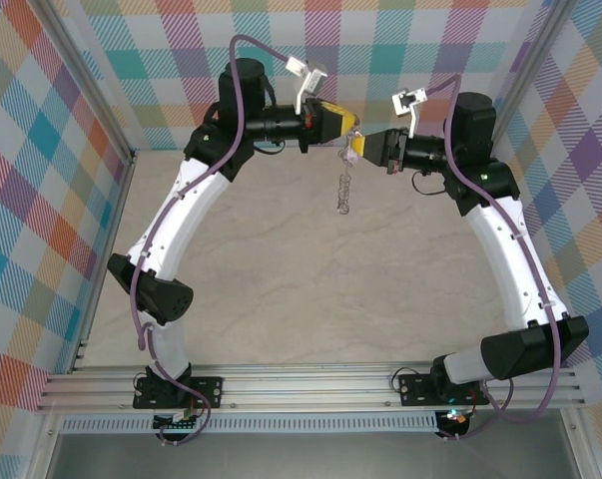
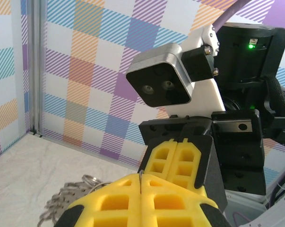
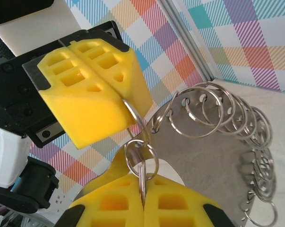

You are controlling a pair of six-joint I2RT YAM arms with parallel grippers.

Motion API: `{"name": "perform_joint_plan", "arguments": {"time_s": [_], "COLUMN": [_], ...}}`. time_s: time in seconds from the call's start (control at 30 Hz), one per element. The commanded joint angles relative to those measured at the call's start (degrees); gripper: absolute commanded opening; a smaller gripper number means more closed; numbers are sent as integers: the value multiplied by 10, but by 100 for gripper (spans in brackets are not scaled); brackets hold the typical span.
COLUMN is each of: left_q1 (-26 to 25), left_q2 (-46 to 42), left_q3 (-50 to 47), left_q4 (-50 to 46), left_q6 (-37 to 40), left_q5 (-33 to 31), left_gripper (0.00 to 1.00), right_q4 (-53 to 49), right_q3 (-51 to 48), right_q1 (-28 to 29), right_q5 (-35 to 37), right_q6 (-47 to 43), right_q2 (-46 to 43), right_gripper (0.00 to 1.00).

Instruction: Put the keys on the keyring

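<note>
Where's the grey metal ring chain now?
Top view, far centre: the grey metal ring chain dangles from the left gripper and right gripper where they meet.

The left arm (image 1: 186,215) and right arm (image 1: 515,254) wear white shells between black joints, each trailed by a purple cable (image 1: 235,75). The right gripper (image 2: 176,165) has yellow cut-out fingers (image 2: 161,163) on black plates; above it sit a grey-faced camera (image 2: 161,85) and a green light (image 2: 250,46).
</note>
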Motion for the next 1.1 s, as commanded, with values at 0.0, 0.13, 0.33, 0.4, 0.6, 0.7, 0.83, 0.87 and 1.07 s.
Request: {"name": "perform_joint_plan", "arguments": {"time_s": [0.0,0.13,0.33,0.4,0.6,0.7,0.83,0.87,1.07], "left_q1": [-3,-1,0,0,-1,-1,-2,-2,-1], "left_q2": [-27,-35,-57,-60,-71,-75,-82,-84,-98], "left_q3": [-8,-24,-86,-105,-154,-170,-187,-190,-220], "left_q4": [63,96,179,208,264,275,286,288,303], "left_q6": [-26,-40,-87,-113,-156,-167,-178,-179,-183], "left_q5": [-14,-23,-32,-30,-41,-51,-75,-78,-118], "left_gripper": [0,0,0,0,0,0,0,0,0], "right_q4": [-9,-13,24,46,86,97,84,74,16], "right_q3": [-10,-21,-27,-23,-9,-18,-32,-34,-84], "right_q1": [3,3,4,9,24,25,24,24,1], "right_q5": [-14,-14,-31,-37,-38,-20,13,19,30], "right_q6": [-16,-19,12,28,60,70,67,61,22], "right_q2": [-17,-16,0,7,27,24,8,3,-68], "right_gripper": [0,0,0,0,0,0,30,35,51]}}
